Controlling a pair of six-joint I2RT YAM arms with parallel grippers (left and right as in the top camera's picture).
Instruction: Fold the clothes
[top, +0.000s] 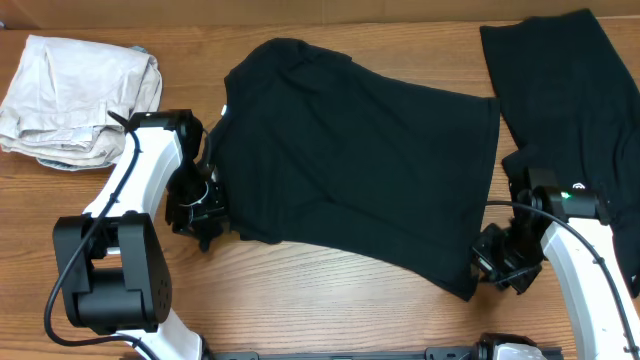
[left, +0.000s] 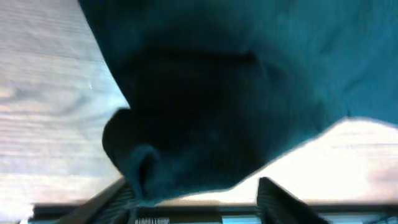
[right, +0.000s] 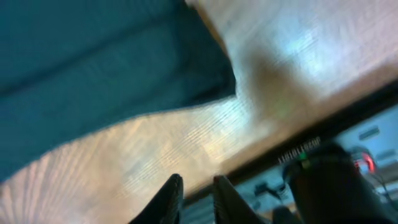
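Black T-shirt, no neck tag visible; left jaws wide, right jaws barely parted.

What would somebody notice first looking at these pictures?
A black T-shirt sprawls flat across the middle of the wooden table, with the left gripper at its left edge and the right gripper at its lower right corner. A second black garment lies at the far right, and a crumpled cream cloth at the far left.

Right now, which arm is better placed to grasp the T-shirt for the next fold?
Left, probably. The left pincer stands open with a bunched edge of the T-shirt just beyond its fingers. The right pincer is barely parted over bare table, clear of the fabric.
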